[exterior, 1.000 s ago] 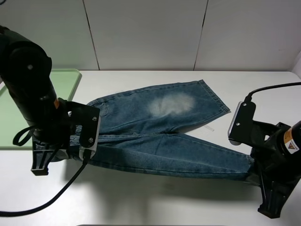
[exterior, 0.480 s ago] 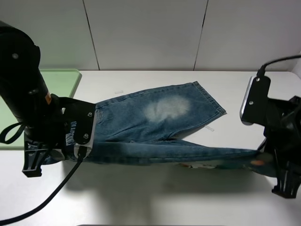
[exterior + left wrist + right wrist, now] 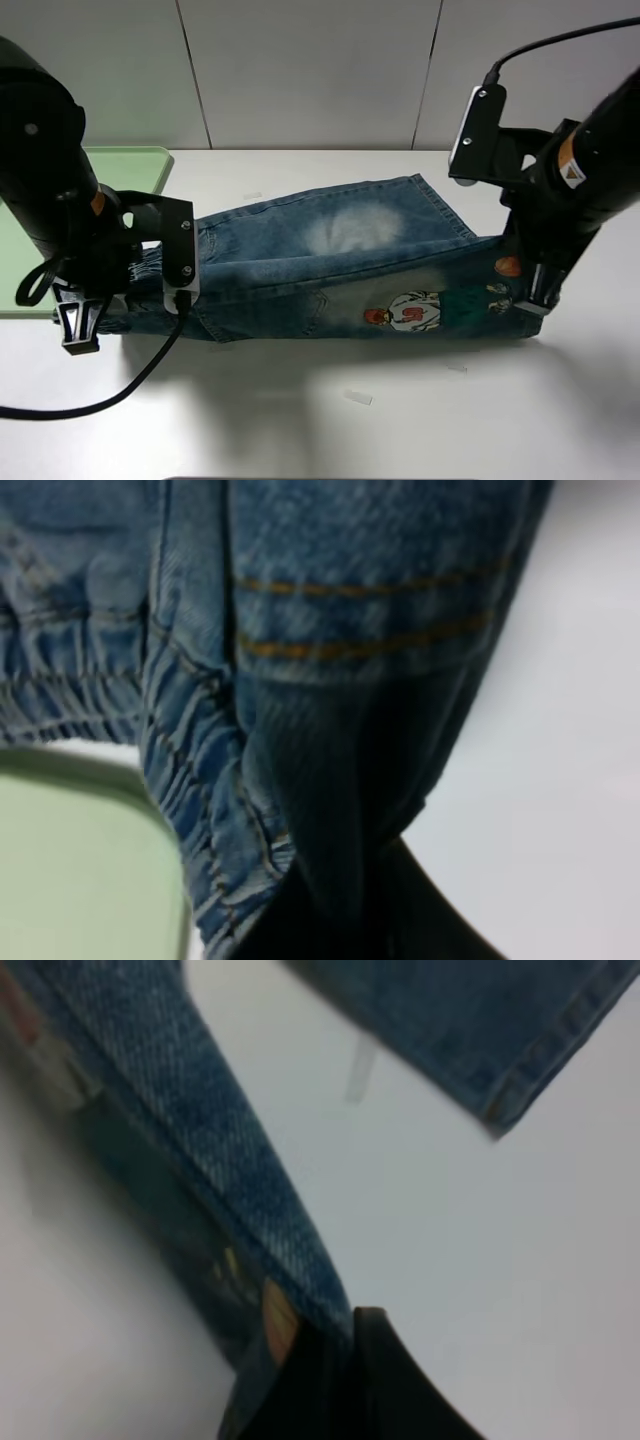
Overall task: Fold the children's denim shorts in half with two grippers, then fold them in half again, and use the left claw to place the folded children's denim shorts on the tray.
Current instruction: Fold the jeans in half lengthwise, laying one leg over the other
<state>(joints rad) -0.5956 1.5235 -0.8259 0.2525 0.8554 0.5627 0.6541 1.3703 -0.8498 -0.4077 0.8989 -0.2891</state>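
Quick update: within the last second the near leg [image 3: 300, 300] of the children's denim shorts [image 3: 330, 270] has been hauled up off the counter [image 3: 300, 420] and swung toward the far leg [image 3: 350, 230], so the cartoon patch [image 3: 415, 310] is now shown. The waistband [image 3: 90, 680] end, right by the tray [image 3: 130, 165], is clenched in the left pincer [image 3: 85, 325], and the hem in the right pincer [image 3: 535, 300]. The shorts are held mid-counter, half lifted. The first fold seems roughly halfway done, since the raised edge hasn't been laid down yet.

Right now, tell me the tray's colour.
The tray is pale green, shown best in the exterior high view.
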